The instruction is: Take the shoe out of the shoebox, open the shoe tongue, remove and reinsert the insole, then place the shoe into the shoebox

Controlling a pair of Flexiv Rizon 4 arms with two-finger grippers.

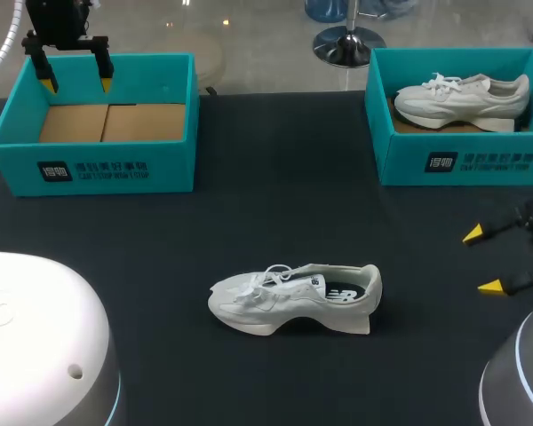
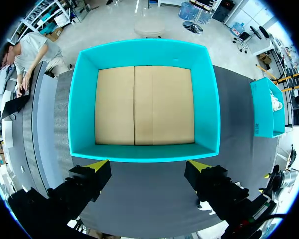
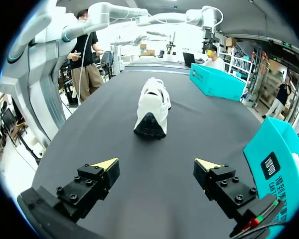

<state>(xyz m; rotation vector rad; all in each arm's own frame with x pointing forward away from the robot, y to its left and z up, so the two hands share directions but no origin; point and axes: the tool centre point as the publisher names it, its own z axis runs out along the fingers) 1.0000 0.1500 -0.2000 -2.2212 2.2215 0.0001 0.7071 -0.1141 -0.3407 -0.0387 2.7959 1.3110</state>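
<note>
White shoe (image 1: 295, 299) on dark table (image 1: 284, 213), outside left shoebox (image 1: 107, 169)

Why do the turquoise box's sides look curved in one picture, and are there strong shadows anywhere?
Left wrist view: the fisheye lens bows the empty turquoise box's straight walls outward. Right wrist view: its lens likewise curves the table's edges. Head view: light is even, and the shoe shows hardly any shadow on the dark table.
</note>
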